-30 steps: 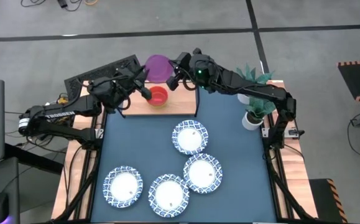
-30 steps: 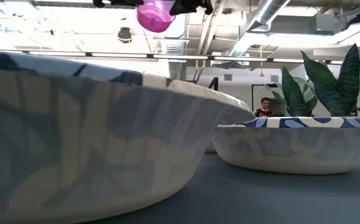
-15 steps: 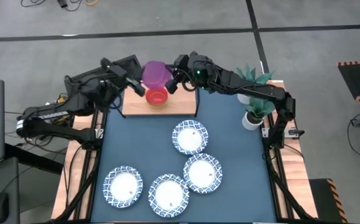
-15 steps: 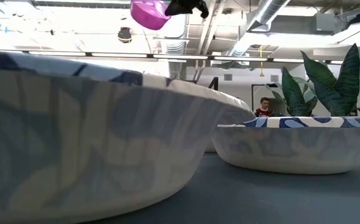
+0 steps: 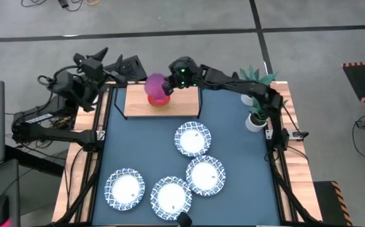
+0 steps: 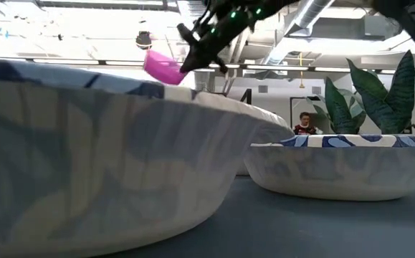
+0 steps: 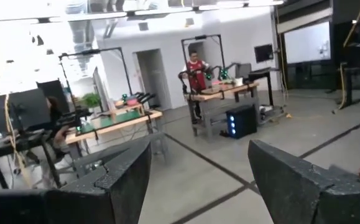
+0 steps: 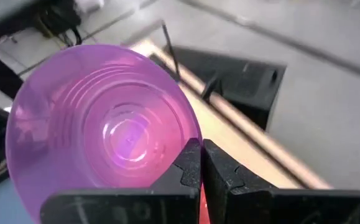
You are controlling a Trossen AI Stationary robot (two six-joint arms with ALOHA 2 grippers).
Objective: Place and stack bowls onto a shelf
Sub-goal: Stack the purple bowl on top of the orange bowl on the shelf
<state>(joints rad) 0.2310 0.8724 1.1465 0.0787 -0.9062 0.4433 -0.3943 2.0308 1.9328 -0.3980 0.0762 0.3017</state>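
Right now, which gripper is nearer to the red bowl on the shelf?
The right one. The right gripper holds the magenta bowl by its rim directly over the red bowl. The left gripper is open, off past the shelf's left end, outside the table.

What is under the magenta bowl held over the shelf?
Under the magenta bowl, pinched at its rim by the right claw, sits the red bowl on the shelf. Most of the red bowl is covered.

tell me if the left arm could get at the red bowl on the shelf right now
Probably not cleanly. The right pincer holds the magenta bowl directly over the red bowl on the shelf, covering it from above; the left pincer is open, raised beyond the table's left corner.
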